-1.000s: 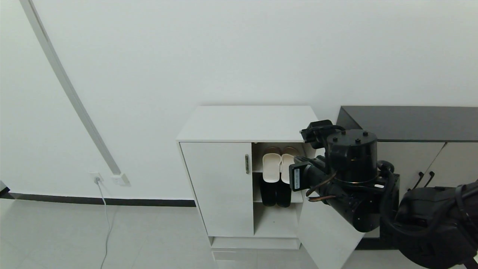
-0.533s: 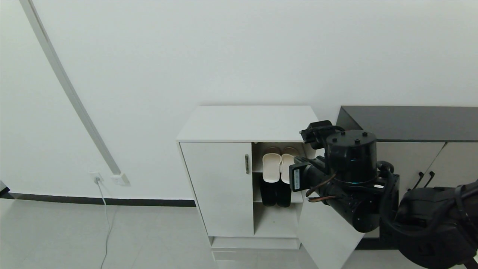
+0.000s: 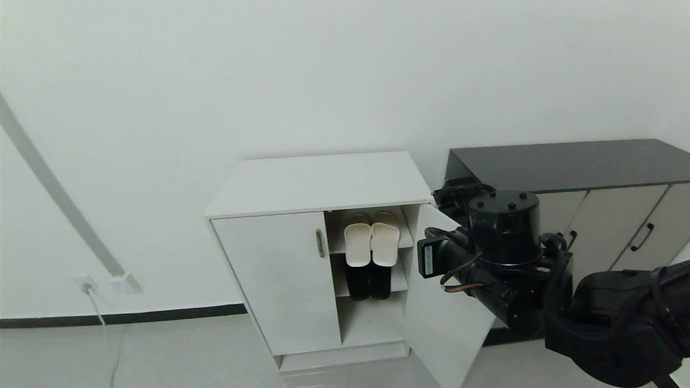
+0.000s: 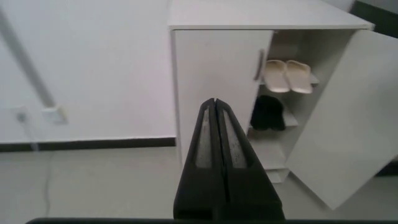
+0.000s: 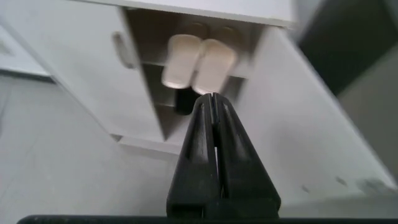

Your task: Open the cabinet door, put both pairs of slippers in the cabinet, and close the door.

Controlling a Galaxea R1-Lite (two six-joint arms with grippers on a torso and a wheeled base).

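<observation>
The head camera has swung, not the cabinet (image 3: pixel 318 183): white slippers (image 3: pixel 372 245) sit above black slippers (image 3: pixel 368 280) inside, door (image 3: pixel 442 318) open. In the left wrist view the left gripper (image 4: pixel 215 134) is pressed together, empty, well apart from the cabinet. In the right wrist view the right gripper (image 5: pixel 213 124) is likewise together, pointing at the white slippers.

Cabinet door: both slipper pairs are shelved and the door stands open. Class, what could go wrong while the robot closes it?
1. The white slippers seem to jut past the front edge of the top shelf, so the open door may strike them and not shut fully.
2. The right gripper is shut; if it pushes the smooth door, it could slip off.
</observation>
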